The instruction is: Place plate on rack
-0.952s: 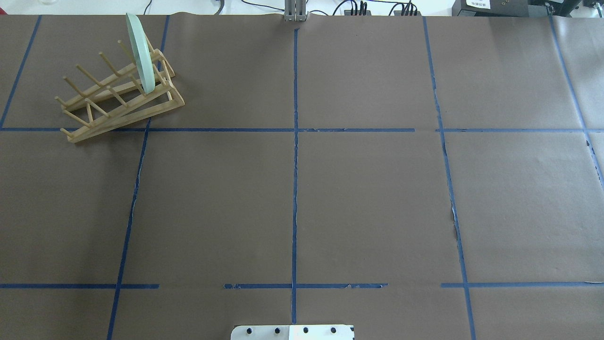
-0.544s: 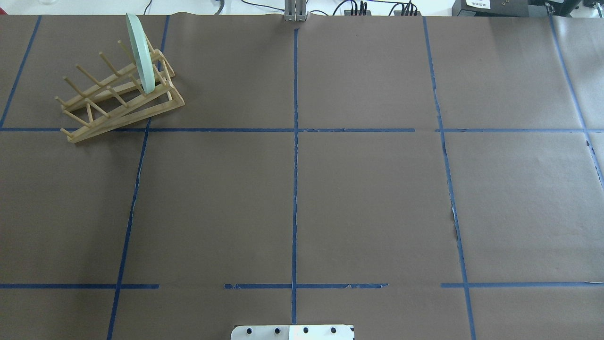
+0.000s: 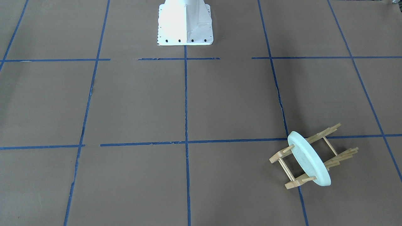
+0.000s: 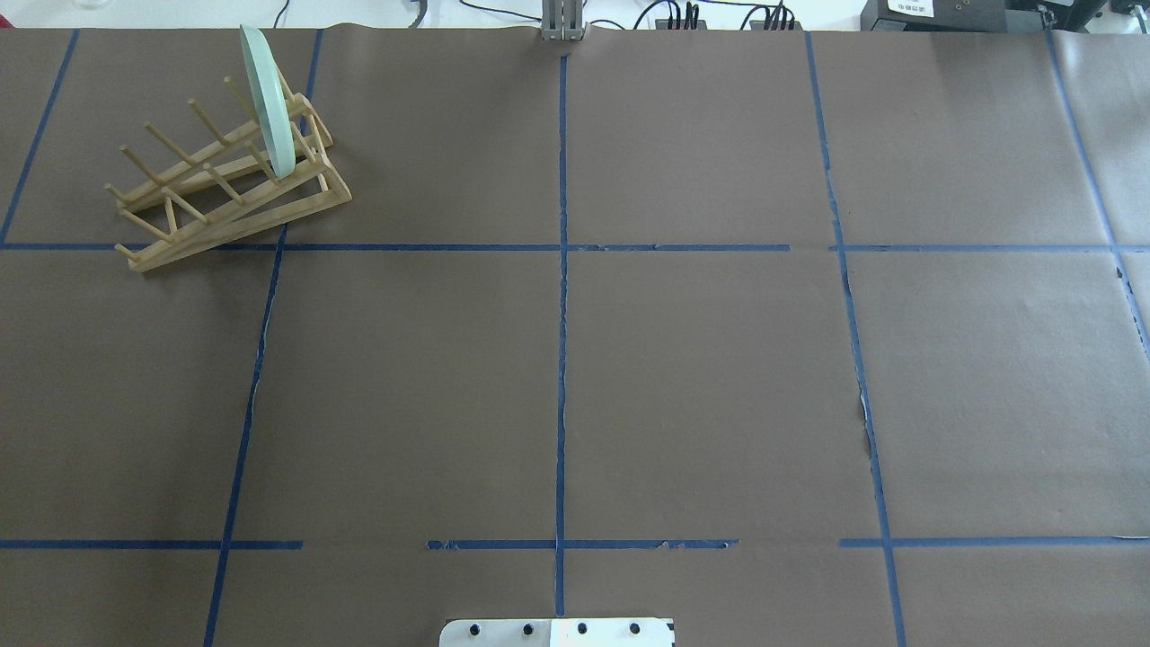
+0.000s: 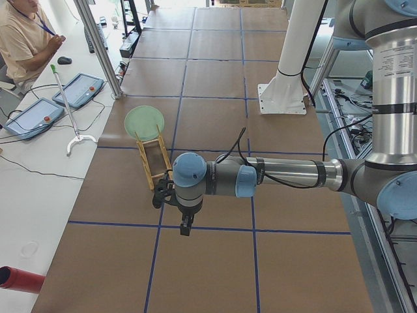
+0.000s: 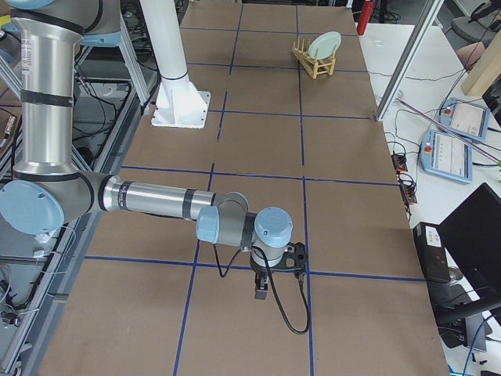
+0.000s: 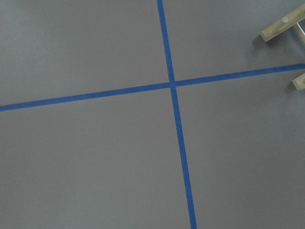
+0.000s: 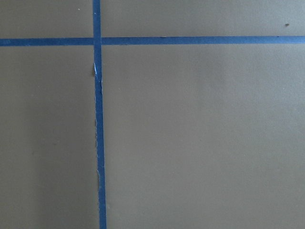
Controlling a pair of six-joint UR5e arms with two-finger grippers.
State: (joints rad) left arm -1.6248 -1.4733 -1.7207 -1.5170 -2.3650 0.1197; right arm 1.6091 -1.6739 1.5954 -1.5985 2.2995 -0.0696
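The pale mint-green plate (image 4: 268, 99) stands on edge between the pegs at one end of the light wooden rack (image 4: 225, 193), at the table's far left. Both also show in the front view: plate (image 3: 309, 163), rack (image 3: 328, 131). The left side view shows the plate (image 5: 144, 121) upright on the rack (image 5: 148, 171). My left gripper (image 5: 186, 229) hangs over the table short of the rack, holding nothing; I cannot tell whether it is open or shut. My right gripper (image 6: 261, 294) hangs far from the rack (image 6: 313, 69), also unreadable. The left wrist view shows only the rack's rail ends (image 7: 281, 26).
Brown paper with a blue tape grid (image 4: 561, 247) covers the table. The white robot pedestal (image 3: 185, 23) stands at the near middle edge. A person (image 5: 23, 39) and teach pendants (image 5: 32, 116) are beyond the far edge, and a red cylinder (image 5: 19, 279) lies off the table.
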